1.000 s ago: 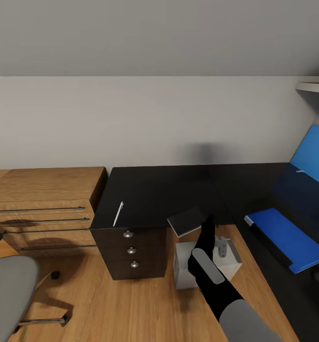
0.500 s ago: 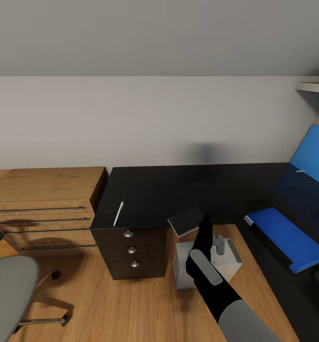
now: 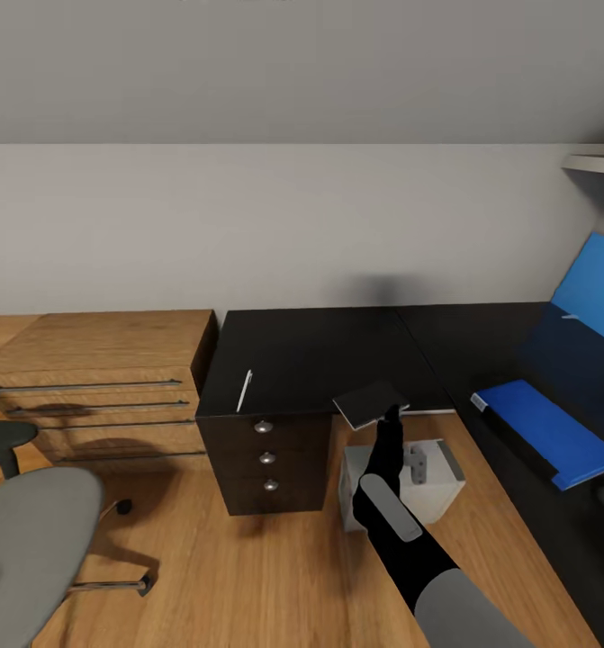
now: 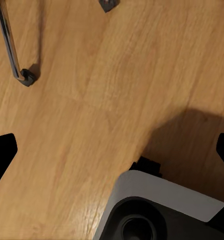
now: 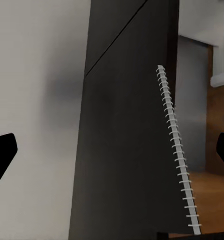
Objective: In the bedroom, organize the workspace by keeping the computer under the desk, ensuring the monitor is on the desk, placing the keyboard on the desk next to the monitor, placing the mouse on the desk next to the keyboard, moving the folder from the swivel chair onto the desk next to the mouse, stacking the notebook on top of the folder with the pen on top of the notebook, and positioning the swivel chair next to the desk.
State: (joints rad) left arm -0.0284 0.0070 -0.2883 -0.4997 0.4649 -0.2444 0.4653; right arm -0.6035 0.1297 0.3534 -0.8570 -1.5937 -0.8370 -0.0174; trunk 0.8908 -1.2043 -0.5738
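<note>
The notebook lies on the black desk, overhanging its front edge and looking dark in shadow. My right gripper reaches up to the notebook's near corner and is open. In the right wrist view the notebook's spiral binding runs between the spread fingertips of the right gripper. The white pen rests at the desk's left front. The blue folder lies on the desk's right wing. The grey computer stands on the floor by the desk. The swivel chair is at lower left. My left gripper hangs open over the floor.
An oak dresser stands left of the desk, and a black drawer unit sits under the desk's left end. The blue back panel rises at the right under a shelf. A chair caster sits on the wood floor.
The camera has moved, shifting the whole picture rightwards and slightly upwards. My right gripper has crept closer to the notebook's corner. Notebook and pen stay put on the desk.
</note>
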